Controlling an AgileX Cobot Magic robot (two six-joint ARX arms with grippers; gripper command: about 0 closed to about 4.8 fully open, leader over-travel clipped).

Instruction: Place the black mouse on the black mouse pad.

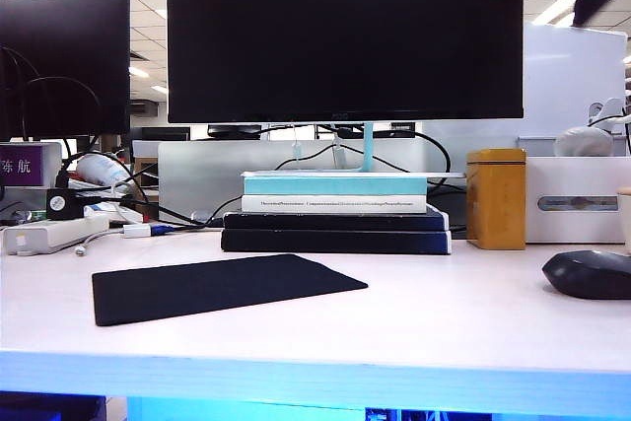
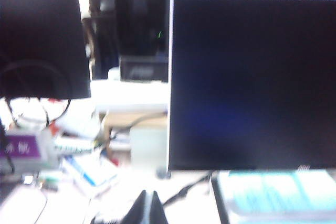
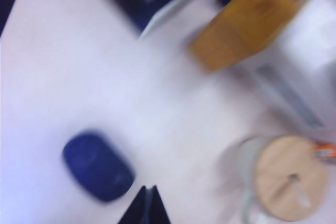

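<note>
The black mouse (image 1: 589, 274), a low, rounded matte dome with no cord showing, lies on the white desk (image 1: 394, 332) well to the right of the black mouse pad (image 1: 222, 286), partly cut off by the edge of the exterior view. The pad is a thin, flat dark rectangle lying at a slight angle in front of the stack of books (image 1: 335, 212) under the monitor (image 1: 345, 35); nothing rests on it.

My right gripper (image 3: 146, 205) hangs over the desk just beside the mouse (image 3: 98, 166), its dark fingertips pressed together into a single point and holding nothing. That wrist view is heavily smeared: the mouse reads as a bluish-black oval, and the yellow-brown box (image 3: 247, 19) and a round wooden lid (image 3: 287, 177) nearby are only soft shapes.

My left gripper (image 2: 147, 207) shows as a dark wedge with its tips meeting, clenched on nothing, facing the monitor (image 2: 252, 80) from above the cluttered side of the desk. Neither mouse nor pad appears in that blurred view, and only my right arm can be seen in the exterior view, at the top right corner.
</note>
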